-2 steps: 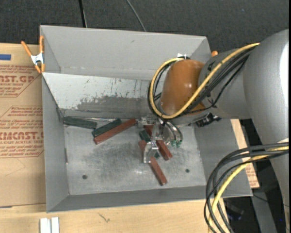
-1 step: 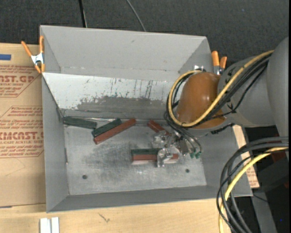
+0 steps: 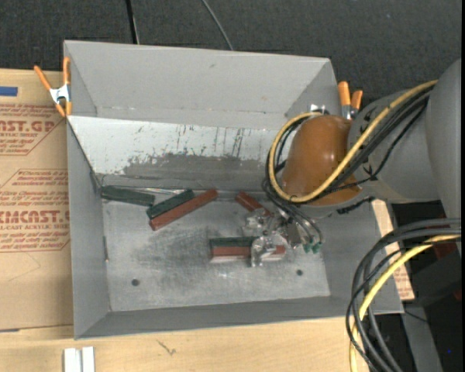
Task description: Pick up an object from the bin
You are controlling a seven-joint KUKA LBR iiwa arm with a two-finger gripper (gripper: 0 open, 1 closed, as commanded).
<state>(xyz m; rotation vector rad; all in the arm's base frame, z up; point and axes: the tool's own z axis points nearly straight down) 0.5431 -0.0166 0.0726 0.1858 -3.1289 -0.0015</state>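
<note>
A grey metal bin (image 3: 217,91) with sloping walls and a scuffed floor is seen from above. A robot arm (image 3: 442,153) is extended into it from the right, its wrist capped by a rounded orange cover (image 3: 318,157) and looped round by yellow and black cables (image 3: 283,142). The gripper (image 3: 267,242) is found low over the right half of the floor, at the right end of a short flat bar (image 3: 229,249), dark green above and red-brown below, which is laid level near the floor's middle. Whether the gripper is open or closed on it cannot be told. A longer green and red-brown bar (image 3: 182,207) is laid aslant toward the back left, with a dark green strip (image 3: 128,196) just beside it at the foot of the back wall. A small red-brown piece (image 3: 248,201) is seen behind the gripper.
</note>
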